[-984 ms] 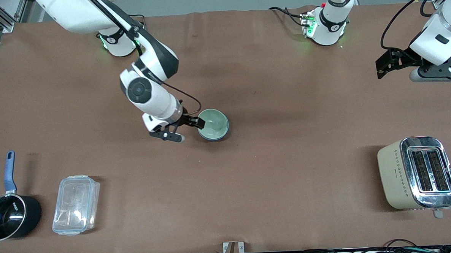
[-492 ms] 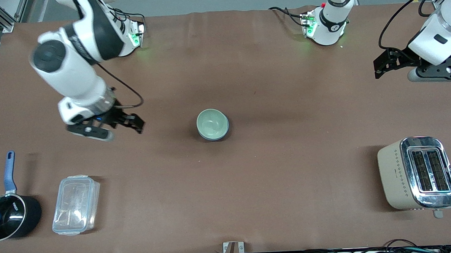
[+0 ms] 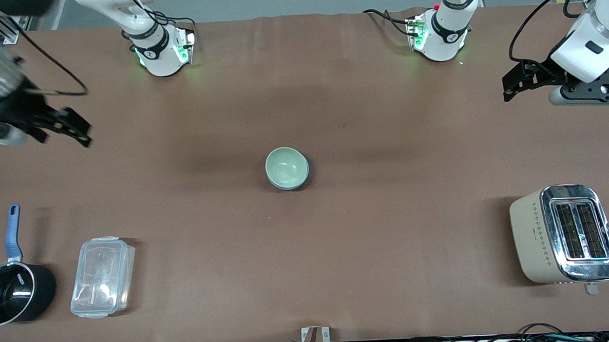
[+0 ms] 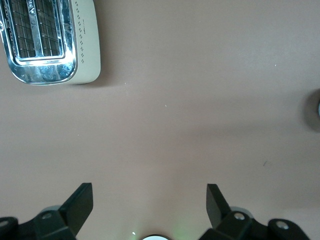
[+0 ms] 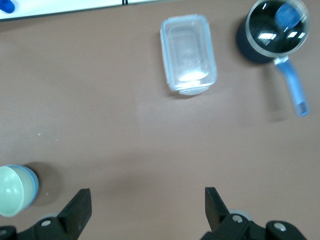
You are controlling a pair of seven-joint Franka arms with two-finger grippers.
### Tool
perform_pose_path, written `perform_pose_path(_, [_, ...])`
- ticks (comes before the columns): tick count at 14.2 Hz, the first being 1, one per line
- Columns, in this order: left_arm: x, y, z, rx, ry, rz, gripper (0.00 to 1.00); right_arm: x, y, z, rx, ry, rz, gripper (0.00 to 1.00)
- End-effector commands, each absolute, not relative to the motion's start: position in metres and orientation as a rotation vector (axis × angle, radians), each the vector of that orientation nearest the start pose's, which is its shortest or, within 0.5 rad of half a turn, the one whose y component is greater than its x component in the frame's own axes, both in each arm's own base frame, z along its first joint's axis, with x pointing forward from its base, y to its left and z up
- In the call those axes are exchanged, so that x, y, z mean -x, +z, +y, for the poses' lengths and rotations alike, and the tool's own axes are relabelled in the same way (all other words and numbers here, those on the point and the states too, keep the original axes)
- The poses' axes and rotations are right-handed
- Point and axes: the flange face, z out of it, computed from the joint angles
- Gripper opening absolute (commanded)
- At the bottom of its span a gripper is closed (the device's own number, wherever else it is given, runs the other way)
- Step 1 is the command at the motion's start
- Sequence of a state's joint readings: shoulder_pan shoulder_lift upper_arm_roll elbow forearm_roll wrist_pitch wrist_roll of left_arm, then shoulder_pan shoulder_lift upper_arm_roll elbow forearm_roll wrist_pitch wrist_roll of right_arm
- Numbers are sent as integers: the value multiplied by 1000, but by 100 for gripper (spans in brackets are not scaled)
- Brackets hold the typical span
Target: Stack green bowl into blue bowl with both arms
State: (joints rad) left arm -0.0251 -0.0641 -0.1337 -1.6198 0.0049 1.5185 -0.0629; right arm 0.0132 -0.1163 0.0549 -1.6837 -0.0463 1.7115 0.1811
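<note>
The green bowl (image 3: 286, 166) sits nested inside the blue bowl (image 3: 298, 183) at the middle of the table; only the blue bowl's rim shows around it. Both also show in the right wrist view, the green bowl (image 5: 14, 190) inside the blue bowl (image 5: 32, 178). My right gripper (image 3: 71, 131) is open and empty, up over the table's right-arm end; its fingers (image 5: 77, 207) frame bare table. My left gripper (image 3: 511, 85) is open and empty, up over the left-arm end; its fingers (image 4: 80, 202) also frame bare table.
A cream and chrome toaster (image 3: 564, 234) stands at the left arm's end, near the front camera. A clear plastic lidded box (image 3: 102, 276) and a black saucepan with a blue handle (image 3: 9, 286) stand at the right arm's end, near the front camera.
My right gripper has let go of the green bowl and swung up and away toward the right arm's end of the table. The bowls stay nested. The left arm has barely moved.
</note>
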Motion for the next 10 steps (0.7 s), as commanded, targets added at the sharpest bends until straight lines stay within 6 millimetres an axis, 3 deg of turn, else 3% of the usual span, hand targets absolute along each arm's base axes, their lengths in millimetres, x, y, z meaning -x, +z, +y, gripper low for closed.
perform_pose_path(1, [-517, 634, -84, 3137, 38, 173, 100, -536, 677, -4, 3170, -281, 36, 100])
perform_pose_path(4, [-522, 633, -87, 3138, 47, 164, 100, -552, 671, -18, 3176, -248, 29, 100])
perform_pose_path(7, [-523, 634, -85, 3137, 45, 176, 100, -552, 645, -9, 3188, -74, 33, 100])
perform_pose_path(10, [-522, 634, -85, 3137, 47, 176, 100, -552, 643, -10, 3190, -68, 18, 100])
